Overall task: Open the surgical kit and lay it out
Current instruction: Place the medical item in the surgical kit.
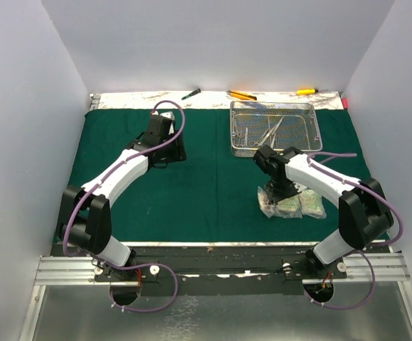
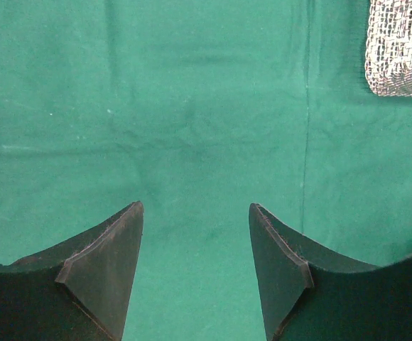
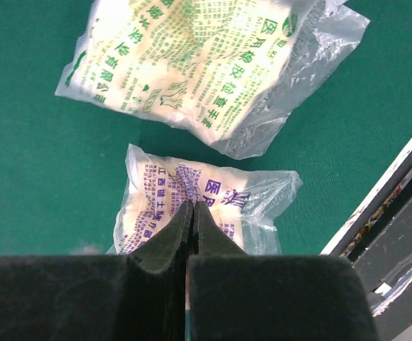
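Note:
The dark green cloth (image 1: 206,177) lies spread flat over the table. The silver wire-mesh tray (image 1: 236,131) stands on it at the back right, with steel clamps and tweezers (image 1: 271,129) inside. Clear packets (image 1: 307,206) lie at the front right. My right gripper (image 3: 193,206) is shut on the purple-printed packet (image 3: 252,195), pinching its plastic low over the cloth. A green-printed packet (image 3: 192,57) lies just right of it. My left gripper (image 2: 195,213) is open and empty above bare cloth (image 2: 192,106); the tray's corner (image 2: 398,50) shows at its upper right.
A green-handled (image 1: 190,93), an orange-handled (image 1: 241,94) and a yellow-handled (image 1: 306,91) tool lie along the far edge behind the cloth. The table's front metal edge (image 3: 383,192) runs just in front of the packets. White walls enclose three sides.

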Controlling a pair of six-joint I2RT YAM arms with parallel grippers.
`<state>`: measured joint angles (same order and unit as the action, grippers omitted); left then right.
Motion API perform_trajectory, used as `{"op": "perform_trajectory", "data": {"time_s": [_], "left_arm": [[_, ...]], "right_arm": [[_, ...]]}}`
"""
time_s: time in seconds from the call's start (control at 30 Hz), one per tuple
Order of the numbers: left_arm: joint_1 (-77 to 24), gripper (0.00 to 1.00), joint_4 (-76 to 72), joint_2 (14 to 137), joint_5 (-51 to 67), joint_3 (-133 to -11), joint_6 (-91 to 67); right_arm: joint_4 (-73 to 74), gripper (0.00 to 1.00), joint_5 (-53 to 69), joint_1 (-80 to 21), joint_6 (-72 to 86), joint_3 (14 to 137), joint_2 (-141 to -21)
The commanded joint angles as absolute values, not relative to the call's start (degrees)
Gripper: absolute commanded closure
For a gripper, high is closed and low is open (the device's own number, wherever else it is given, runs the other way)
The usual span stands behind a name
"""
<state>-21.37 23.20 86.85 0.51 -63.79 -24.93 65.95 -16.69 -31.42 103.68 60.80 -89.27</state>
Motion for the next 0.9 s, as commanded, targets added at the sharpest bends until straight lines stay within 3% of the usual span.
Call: {"op": "perform_trajectory", "data": {"time_s": [0.0,0.17,0.23,0.33,0.37,0.43,0.53,0.67,0.8,0.87], "left_arm": [[-21.3,0.37,21.6,84.5,3.9,-61.9,-26.5],[-21.3,0.37,21.4,84.4,5.2,-60.3,-27.1],[-21.3,0.37,21.3,84.5,5.2,-60.0,-27.0],[-21.3,0.37,21.3,84.9,5.2,-60.1,-26.7],[-21.3,0.37,21.3,85.0,5.2,-60.2,-26.5],[-21.3,0.37,21.3,85.2,5.1,-60.7,-26.3],[-21.3,0.37,21.3,85.6,4.6,-61.2,-26.0],[-21.3,0.37,21.3,85.4,3.6,-61.4,-26.0],[-21.3,0.37,21.3,85.1,2.6,-61.1,-25.8],[-21.3,0.37,21.3,85.2,2.4,-60.6,-25.8]], "right_arm": [[66.9,0.99,-17.7,-31.6,110.6,59.4,-88.4],[66.4,0.98,-19.4,-31.5,113.7,59.0,-89.2],[66.0,0.82,-19.8,-31.6,114.0,59.3,-89.8],[66.3,0.41,-21.1,-31.6,112.3,61.1,-90.1],[66.7,0.32,-21.7,-31.6,111.5,62.0,-89.9],[67.6,0.23,-22.9,-31.6,109.8,63.4,-88.4],[66.4,0.21,-23.9,-31.5,105.7,65.2,-85.6],[54.0,0.23,-23.1,-31.5,82.9,66.2,-84.0],[53.2,0.30,-17.6,-31.5,61.2,68.3,-86.1],[56.1,0.41,-16.6,-31.6,58.6,67.6,-85.9]]}}
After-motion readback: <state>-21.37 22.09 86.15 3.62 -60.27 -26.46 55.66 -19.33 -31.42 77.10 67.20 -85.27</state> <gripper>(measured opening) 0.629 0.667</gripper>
